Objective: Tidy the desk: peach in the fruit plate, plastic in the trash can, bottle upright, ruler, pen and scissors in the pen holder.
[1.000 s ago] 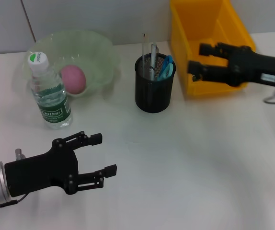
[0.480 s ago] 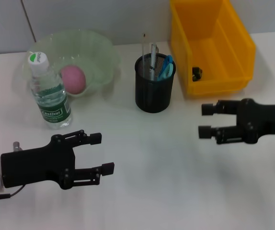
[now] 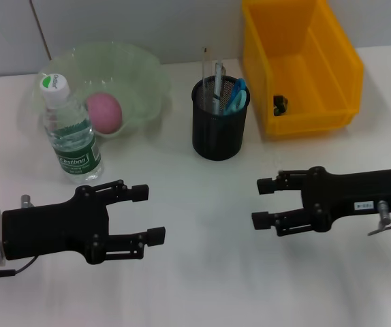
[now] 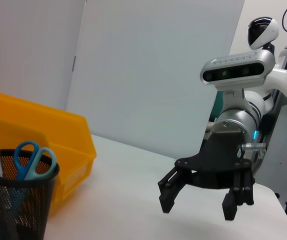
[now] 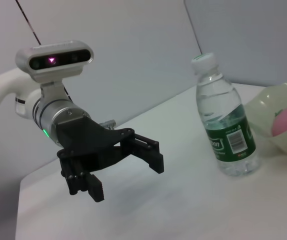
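My right gripper point(image 3: 266, 202) has come back from the yellow trash can point(image 3: 332, 65) and now hangs spread and empty over the table, facing my left gripper point(image 3: 148, 214), also spread. The right wrist view shows the bottle point(image 5: 227, 127) upright beside the peach point(image 3: 104, 112) in its plate point(image 3: 141, 71).

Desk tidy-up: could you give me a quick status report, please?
Left gripper and right gripper open, empty, low over desk. Peach in fruit plate, bottle upright, scissors in pen holder. Nothing in the way.
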Tool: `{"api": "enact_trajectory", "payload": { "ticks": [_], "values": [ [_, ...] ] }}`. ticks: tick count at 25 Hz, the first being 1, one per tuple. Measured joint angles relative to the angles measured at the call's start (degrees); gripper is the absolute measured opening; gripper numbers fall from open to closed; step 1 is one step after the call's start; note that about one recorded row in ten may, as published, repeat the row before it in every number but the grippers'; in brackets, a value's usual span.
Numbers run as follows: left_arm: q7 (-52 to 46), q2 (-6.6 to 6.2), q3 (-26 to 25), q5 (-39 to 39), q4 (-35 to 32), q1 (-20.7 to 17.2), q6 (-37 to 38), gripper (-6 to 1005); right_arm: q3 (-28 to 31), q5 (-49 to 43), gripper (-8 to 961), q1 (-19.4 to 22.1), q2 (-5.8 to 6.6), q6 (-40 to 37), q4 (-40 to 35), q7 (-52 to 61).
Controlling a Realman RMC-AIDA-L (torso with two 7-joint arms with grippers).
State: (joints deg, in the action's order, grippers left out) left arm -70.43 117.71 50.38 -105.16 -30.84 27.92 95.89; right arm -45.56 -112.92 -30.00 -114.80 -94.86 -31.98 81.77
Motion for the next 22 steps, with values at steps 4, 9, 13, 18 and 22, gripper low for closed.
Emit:
{"api": "enact_trajectory", "payload": {
  "ticks": [4,9,13,18,22],
  "values": [
    [0.0,-0.09,0.2,-0.1,0.0,0.1,0.0,847,0.0,-0.7,819,-0.7,-0.29,0.8,0.8,-0.3],
    [-0.1,-0.14,0.2,-0.2,0.0,0.2,0.6,847,0.0,-1.3,819,-0.9,-0.37,1.0,1.0,-0.3],
    [-0.3,-0.21,0.2,-0.3,0.1,0.2,0.8,847,0.0,-1.6,819,-0.9,-0.37,1.0,1.0,-0.4],
    [-0.4,-0.24,0.2,-0.3,0.1,0.2,0.8,847,0.0,-1.6,819,-0.9,-0.34,1.0,1.0,-0.5],
    [-0.7,-0.29,0.2,-1.1,0.0,0.2,0.8,847,0.0,-1.6,819,-0.9,-0.33,1.0,1.0,-0.7]
  ]
}}
